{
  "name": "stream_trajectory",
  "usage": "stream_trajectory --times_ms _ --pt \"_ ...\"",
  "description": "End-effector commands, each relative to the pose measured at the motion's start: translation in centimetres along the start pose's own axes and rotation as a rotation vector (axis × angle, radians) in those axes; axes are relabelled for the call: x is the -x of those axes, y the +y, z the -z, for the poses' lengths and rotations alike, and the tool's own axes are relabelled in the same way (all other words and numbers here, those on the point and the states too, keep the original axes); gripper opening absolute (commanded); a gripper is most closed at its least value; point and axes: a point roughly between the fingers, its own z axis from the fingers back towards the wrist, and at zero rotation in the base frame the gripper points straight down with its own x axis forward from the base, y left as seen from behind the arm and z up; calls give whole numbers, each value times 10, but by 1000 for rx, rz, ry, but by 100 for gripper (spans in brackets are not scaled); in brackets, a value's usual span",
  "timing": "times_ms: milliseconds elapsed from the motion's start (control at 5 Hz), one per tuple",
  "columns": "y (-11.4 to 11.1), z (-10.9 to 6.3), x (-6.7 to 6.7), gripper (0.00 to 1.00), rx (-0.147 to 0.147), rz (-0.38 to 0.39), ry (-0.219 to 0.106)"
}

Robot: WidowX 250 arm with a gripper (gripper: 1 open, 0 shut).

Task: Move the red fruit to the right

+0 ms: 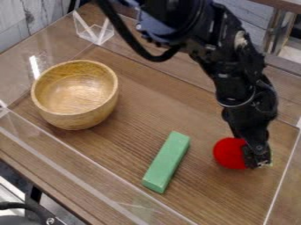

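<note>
The small round bright-red toy fruit (231,152) rests on the brown wooden surface (129,123) at the 4 o'clock position of the view. The black gripper (251,155) is at the fruit, overlapping its 3 o'clock side; whether the jaws are apart or together cannot be determined. The green rectangular block (167,161) lies near, at the fruit's 9 o'clock. The round wooden bowl (74,93) sits well apart at 10 o'clock.

bare tabletop (177,97) between bowl (74,93), block (167,161)

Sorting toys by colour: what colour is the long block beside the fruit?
Green; the block shows clearly in the camera view.
</note>
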Motion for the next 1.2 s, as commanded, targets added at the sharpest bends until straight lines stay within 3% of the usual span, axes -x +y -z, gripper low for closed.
stream_trajectory --times_ms 0,200,400,600,800,1000 --pt "9 -14 -19 100 -11 -9 -27" --pt "12 -33 -19 100 -1 -24 2" --pt "20 -50 -17 100 -10 -53 13" --pt "25 -51 -17 100 -43 -153 23" --pt "22 -41 -18 100 -45 -208 32" --pt "28 -23 -7 100 -20 -202 47"
